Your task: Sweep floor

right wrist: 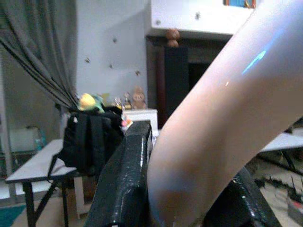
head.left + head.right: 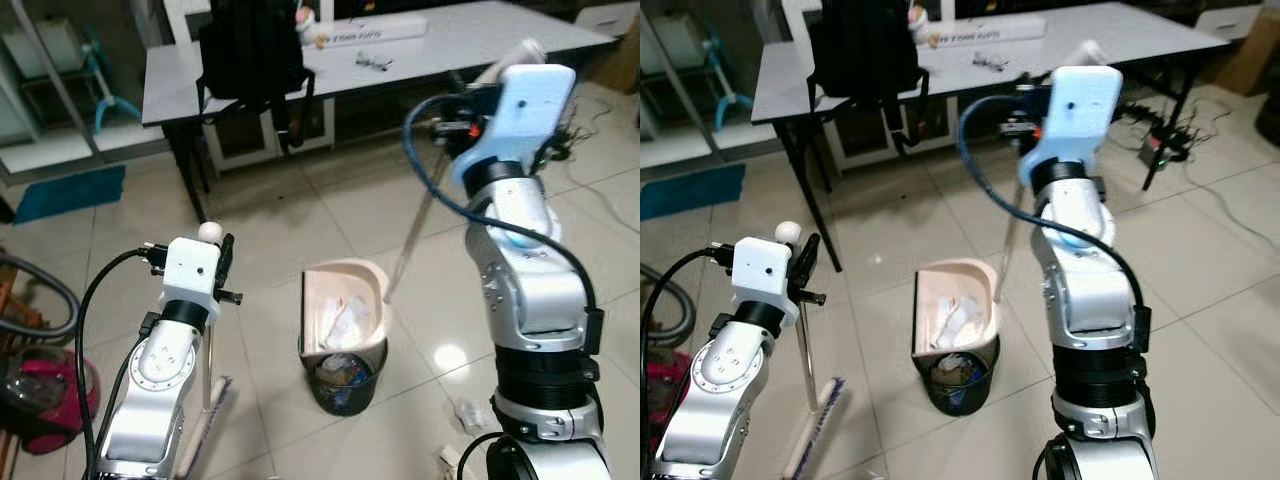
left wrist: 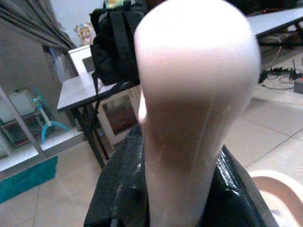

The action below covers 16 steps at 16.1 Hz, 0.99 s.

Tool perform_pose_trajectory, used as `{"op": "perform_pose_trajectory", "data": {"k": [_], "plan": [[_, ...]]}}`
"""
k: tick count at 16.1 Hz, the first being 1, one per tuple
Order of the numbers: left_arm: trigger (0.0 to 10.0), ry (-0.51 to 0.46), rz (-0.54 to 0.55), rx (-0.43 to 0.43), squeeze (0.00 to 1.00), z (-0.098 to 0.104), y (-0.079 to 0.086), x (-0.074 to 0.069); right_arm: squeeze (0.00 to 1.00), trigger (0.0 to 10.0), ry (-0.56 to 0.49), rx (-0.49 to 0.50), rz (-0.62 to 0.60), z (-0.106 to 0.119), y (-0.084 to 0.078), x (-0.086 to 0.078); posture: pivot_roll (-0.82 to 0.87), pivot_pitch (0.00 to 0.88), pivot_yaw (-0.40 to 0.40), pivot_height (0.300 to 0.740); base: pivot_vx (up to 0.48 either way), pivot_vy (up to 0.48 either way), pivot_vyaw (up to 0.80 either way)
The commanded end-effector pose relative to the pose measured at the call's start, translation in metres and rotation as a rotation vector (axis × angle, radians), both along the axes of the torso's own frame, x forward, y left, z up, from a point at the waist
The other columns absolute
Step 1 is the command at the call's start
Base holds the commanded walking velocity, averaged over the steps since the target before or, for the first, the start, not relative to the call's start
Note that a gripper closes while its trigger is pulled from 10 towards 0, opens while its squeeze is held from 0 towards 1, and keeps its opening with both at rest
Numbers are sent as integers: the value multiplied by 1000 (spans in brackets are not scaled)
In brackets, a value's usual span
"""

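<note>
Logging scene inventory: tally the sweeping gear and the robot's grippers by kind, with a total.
Brooms: 1, broom held by left gripper
Dustpans: 1, dustpan over the bin, its handle in right gripper
Waste bins: 1, waste bin
Grippers: 2
Total: 5

Beige dustpan (image 2: 345, 300), black bin (image 2: 343, 378), black backpack (image 2: 250, 50)
</note>
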State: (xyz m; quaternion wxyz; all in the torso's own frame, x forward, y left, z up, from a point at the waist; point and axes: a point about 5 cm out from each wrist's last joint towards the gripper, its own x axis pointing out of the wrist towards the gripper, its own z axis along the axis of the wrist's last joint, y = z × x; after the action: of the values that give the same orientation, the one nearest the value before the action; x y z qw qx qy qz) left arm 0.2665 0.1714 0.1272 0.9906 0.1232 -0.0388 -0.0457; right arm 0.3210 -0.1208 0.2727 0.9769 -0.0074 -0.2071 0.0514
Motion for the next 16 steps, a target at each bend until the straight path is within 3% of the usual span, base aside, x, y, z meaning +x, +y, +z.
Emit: {"op": "perform_pose_trajectory", "data": {"k": [1,6,9,13,14,16], "plan": [[10000,-32,4,19,0,6,0,1,0,10000,-86,-46,28,9,7,-5,-77,0,66,740,0,0,0],[10000,-27,-7,15,0,4,-2,0,0,10000,-202,-175,116,10,32,-16,-77,0,62,740,0,0,0],[10000,-25,-9,12,0,4,-2,0,0,10000,-220,-212,182,3,46,-22,-75,0,60,740,0,0,0],[10000,-21,-10,10,0,4,-3,-1,0,10000,-275,-382,323,-16,75,-37,-68,0,56,740,0,0,0],[10000,-19,-11,10,0,4,-3,-1,0,10000,-313,-471,388,-23,87,-45,-69,0,56,740,0,0,0],[10000,-18,-13,9,0,4,-3,-1,0,10000,-320,-484,420,-27,92,-50,-68,0,56,740,0,0,0]]}}
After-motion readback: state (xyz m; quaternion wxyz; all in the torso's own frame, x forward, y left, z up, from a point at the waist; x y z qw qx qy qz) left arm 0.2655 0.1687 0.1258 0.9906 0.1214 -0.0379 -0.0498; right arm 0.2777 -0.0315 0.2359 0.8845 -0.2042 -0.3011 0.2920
